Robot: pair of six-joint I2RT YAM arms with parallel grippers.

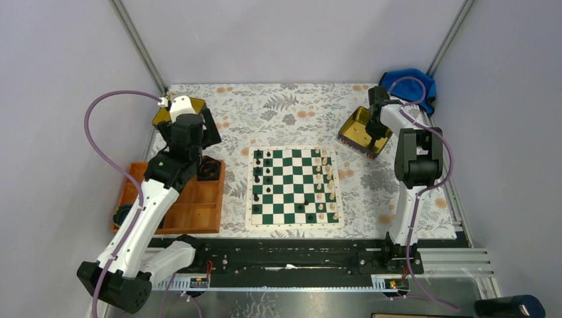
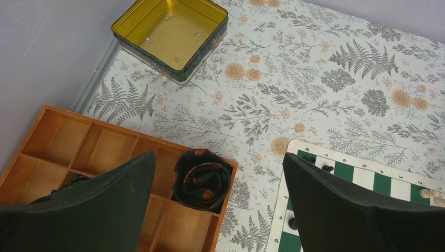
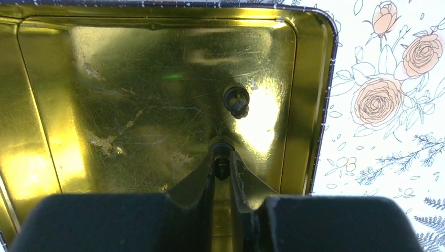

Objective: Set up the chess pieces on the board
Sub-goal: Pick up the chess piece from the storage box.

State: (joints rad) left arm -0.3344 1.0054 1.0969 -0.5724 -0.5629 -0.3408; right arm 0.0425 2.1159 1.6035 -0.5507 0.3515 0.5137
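1. Gold-floored tin work: pinching a black chess piece (image 3: 221,148) between the nearly closed fingers of the right gripper (image 3: 222,167), low inside the gold tin (image 3: 131,79).
2. Sharing that tin floor with a second black piece (image 3: 237,102), standing just beyond the fingertips.
3. Hovering the left gripper (image 2: 219,157), jaws spread wide and gripping nothing, above the orange tray (image 2: 68,142) and a corner of the board (image 2: 362,177).
4. Showing, from above, other black pieces (image 1: 257,180) lining the board's left side, cream pieces (image 1: 323,185) its right.

Two gold tins (image 2: 157,37), one board (image 1: 285,179), one wooden tray (image 1: 199,205), two chess pieces (image 3: 237,102) in one tin
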